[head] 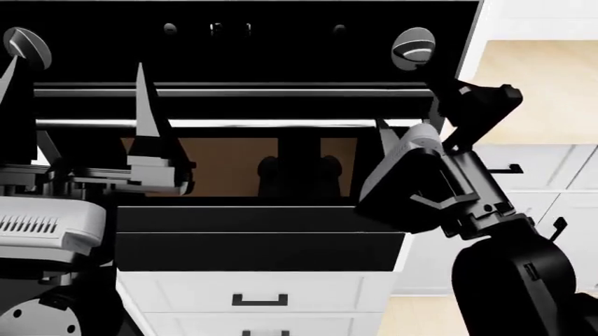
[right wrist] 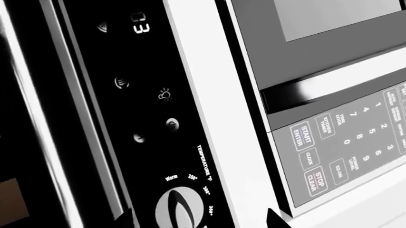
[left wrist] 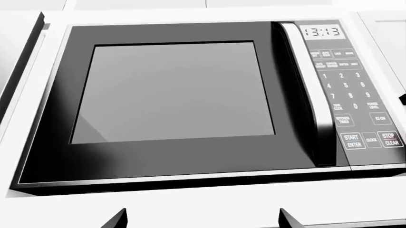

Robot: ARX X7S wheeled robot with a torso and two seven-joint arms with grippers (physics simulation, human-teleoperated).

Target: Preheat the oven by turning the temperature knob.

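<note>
Right up against the right wrist camera, two dark fingertips [right wrist: 274, 217] poke in, spread apart with the temperature knob [right wrist: 179, 209] sitting in the gap between them, not yet touched as far as I can tell. Lettering beside it reads TEMPERATURE °F with Warm and number marks fanned round it, so this looks like the right dial. From the head view the right gripper [head: 439, 84] reaches up just under that same knob [head: 412, 47] at the right end of the oven [head: 280, 66] panel, above the long silver handle [head: 234, 91].

To do this well, I'd judge: centre the fingers over the dial's raised bar, close squarely, then roll the wrist, without sliding off the rim.

Room is tight. The white trim [right wrist: 209, 118] runs just beside the knob, and the microwave [right wrist: 330, 95] sits beyond it, so the outer finger has little margin. The handle lies close below.

The left gripper [head: 150, 140] hangs by the oven glass, fingers apart and empty; its camera looks at the microwave door [left wrist: 171, 90].
</note>
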